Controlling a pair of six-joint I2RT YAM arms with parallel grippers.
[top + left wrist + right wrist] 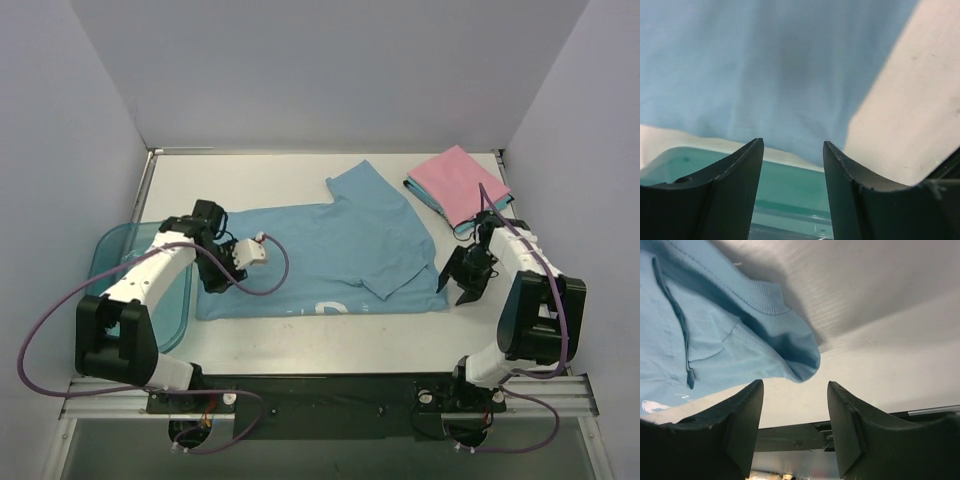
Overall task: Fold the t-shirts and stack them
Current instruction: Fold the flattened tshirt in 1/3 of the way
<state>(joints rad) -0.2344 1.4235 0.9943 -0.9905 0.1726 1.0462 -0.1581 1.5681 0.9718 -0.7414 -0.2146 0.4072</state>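
We see the left gripper (792, 145) with jaws parted and empty at the left edge of the light blue t-shirt (330, 260), next to the teal bin (790, 190). The right gripper (795, 386) has jaws wide and empty, just off the collar end. The shirt lies spread on the bench (300, 340). Risk, as we judge it: the jaws pinch only 1 layer or the left snags the bin rim, and the fold skews.

The spread t-shirt (330, 255) is light blue, with white print at its near hem. Right of it, a pink folded t-shirt (458, 183) tops a teal one (428, 203). Left of it, the bin (108, 250) is translucent teal.
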